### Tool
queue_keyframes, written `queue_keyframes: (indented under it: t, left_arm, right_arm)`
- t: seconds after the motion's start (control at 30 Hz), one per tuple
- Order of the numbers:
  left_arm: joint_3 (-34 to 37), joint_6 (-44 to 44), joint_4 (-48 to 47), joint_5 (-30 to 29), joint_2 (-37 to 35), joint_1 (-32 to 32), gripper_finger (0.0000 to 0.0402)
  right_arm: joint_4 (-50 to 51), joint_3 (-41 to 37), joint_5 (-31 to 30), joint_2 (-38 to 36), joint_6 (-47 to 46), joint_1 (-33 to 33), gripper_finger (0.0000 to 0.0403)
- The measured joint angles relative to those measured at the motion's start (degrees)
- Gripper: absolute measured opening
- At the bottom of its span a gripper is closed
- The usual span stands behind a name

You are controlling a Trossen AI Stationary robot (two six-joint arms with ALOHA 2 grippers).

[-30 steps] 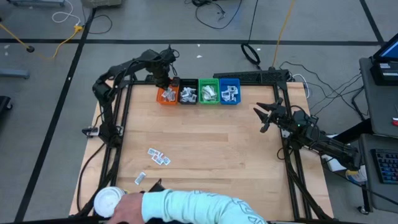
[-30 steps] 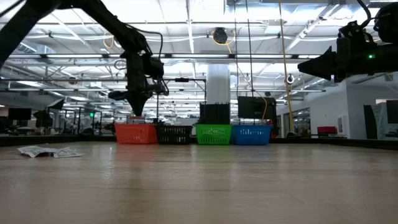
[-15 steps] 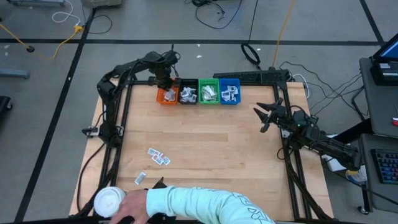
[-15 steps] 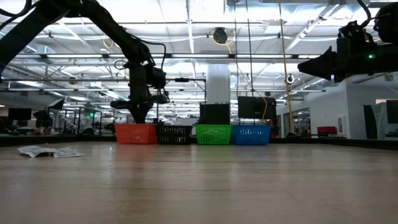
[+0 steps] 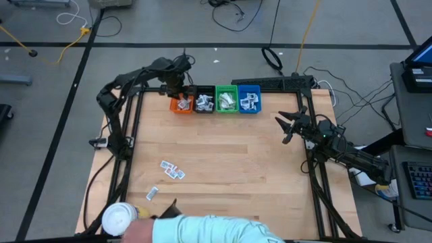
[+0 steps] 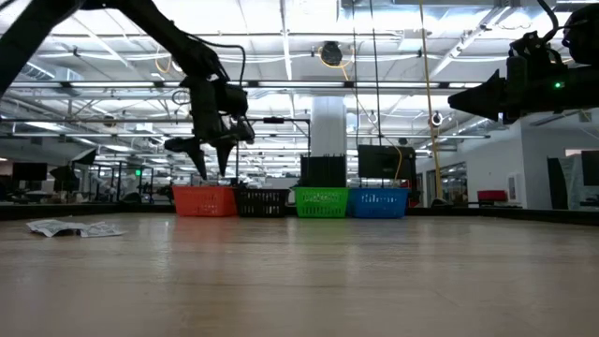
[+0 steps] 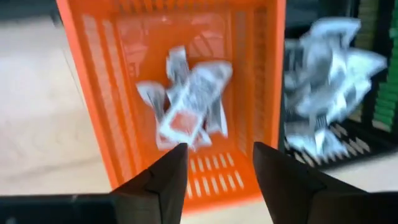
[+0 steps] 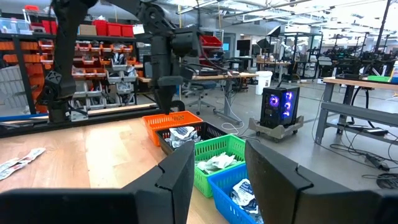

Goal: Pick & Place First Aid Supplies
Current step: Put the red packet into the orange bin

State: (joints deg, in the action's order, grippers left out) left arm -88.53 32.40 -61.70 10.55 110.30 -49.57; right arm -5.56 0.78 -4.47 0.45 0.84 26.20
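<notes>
Most first aid supplies (image 5: 204, 102) are already sorted into the four bins (image 5: 227, 99) at upper centre. The left gripper (image 6: 211, 165) is held released and empty above the orange bin (image 7: 171, 81). A few loose packets (image 5: 171, 169) remain lower left. The right gripper (image 5: 288, 125) waits released at the right.

Slotted plastic bin (image 7: 112, 93), wooden table (image 5: 229, 148)

We see the left arm stretched toward the far edge of the table, its left pincer (image 6: 211, 167) pointing straight down with both fingers (image 7: 163, 180) spread apart and nothing between them. The right arm waits at the table's right side, raised, its right pincer (image 5: 286, 127) open and empty
</notes>
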Motion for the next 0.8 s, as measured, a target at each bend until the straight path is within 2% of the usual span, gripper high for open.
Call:
queue_keyframes:
  t: [0.4, 0.63, 0.8]
  left_arm:
    - [20.03, 8.58, 8.27, 2.03, -15.84, 8.12, 0.0197]
    - [30.88, 16.34, 8.67, 2.28, -24.29, 14.21, 0.02]
    - [35.79, 21.65, 8.69, 2.57, -28.22, 19.0, 0.02]
  right_arm:
    - [0.0, 0.01, 0.01, 0.0, 0.02, 0.0, 0.0139]
    - [0.0, 0.0, 0.0, 0.0, 0.02, 0.02, 0.0139]
    - [-0.02, 0.0, 0.01, 0.0, 0.02, 0.0, 0.0139]
